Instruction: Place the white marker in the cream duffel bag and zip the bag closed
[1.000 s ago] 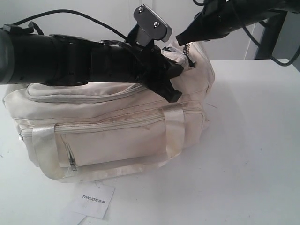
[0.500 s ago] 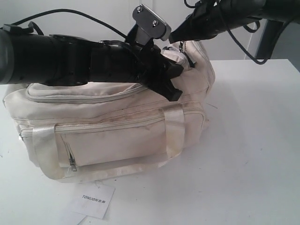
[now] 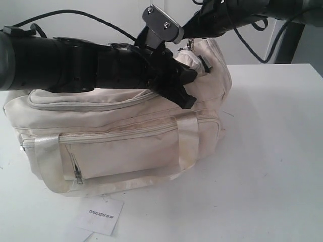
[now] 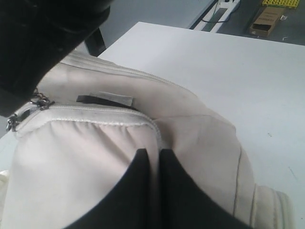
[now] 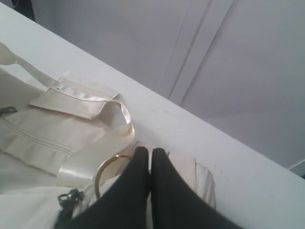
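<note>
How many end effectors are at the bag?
2: left end effector pinches the cream duffel bag at one end; right end effector, shut on its zipper pull.

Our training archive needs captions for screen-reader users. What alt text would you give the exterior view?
A cream duffel bag sits on a white table. The left hand, reaching across the top, pinches fabric at one end of the bag, while the shut right hand meets the zipper pull just above it. A paper tag printed TONLION lies in front.
</note>
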### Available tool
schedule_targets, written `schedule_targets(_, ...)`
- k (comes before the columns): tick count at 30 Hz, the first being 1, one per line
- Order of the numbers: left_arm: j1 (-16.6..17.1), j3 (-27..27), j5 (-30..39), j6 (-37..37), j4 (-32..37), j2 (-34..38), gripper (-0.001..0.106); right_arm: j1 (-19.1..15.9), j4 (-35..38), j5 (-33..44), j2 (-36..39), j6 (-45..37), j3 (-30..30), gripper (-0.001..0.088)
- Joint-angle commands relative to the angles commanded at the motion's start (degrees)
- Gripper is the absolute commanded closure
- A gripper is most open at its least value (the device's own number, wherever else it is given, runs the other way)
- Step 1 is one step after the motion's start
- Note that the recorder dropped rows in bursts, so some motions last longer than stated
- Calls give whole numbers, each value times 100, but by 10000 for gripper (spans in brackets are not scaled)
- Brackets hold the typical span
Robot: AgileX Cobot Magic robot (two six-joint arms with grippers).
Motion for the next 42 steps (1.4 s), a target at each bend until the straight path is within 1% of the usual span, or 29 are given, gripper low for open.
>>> schedule_targets(4, 0, 0, 238, 0, 0, 0, 1053, 0, 0, -201, 76, 0, -55, 868)
schedule_targets(11, 0, 0, 470, 0, 0, -28, 1053, -13, -135, -266, 89, -62, -107, 868)
schedule_targets(14, 0, 25, 654, 12, 45, -110, 1053, -48, -135, -184, 78, -62, -107, 868)
schedule_targets(17, 0, 25, 664, -41, 34, -130, 1053, -58, -124, -77, 19, -39, -121, 867)
schedule_targets(19, 0, 25, 576, -141, 34, -130, 1036, -58, -103, 88, -60, -12, -121, 837)
schedule_targets(20, 0, 25, 491, -172, 34, -130, 989, -58, -103, 178, -101, 37, -121, 809)
schedule_targets(21, 0, 25, 443, -171, 34, -130, 915, -69, -103, 314, -158, 144, -121, 766)
schedule_targets(23, 0, 25, 391, -171, 34, -130, 730, -121, -103, 623, -260, 305, -121, 679)
schedule_targets(26, 0, 25, 165, -197, 23, -130, 394, -253, -115, 1232, -394, 587, -121, 552)
schedule_targets(28, 0, 25, -8, -346, 23, -130, 277, -376, -115, 1657, -452, 804, -121, 503)
schedule_targets(29, 0, 25, -107, -424, 23, -130, 245, -454, -115, 1841, -481, 926, -121, 486)
schedule_targets(33, 0, 25, -432, -582, 23, -390, 235, -769, -103, 2347, -601, 1274, -121, 461)
schedule_targets(37, 0, 25, -472, -688, 23, -713, 256, -1060, -94, 2714, -783, 1226, -121, 462)
schedule_targets(39, 0, 25, -484, -688, 23, -869, 317, -1126, -94, 2887, -852, 1226, -121, 462)
schedule_targets(40, 0, 25, -484, -688, 23, -937, 372, -1166, -119, 3015, -889, 1226, -121, 462)
schedule_targets(42, 0, 25, -510, -688, 23, -1049, 523, -1195, -230, 3157, -917, 1211, -121, 462)
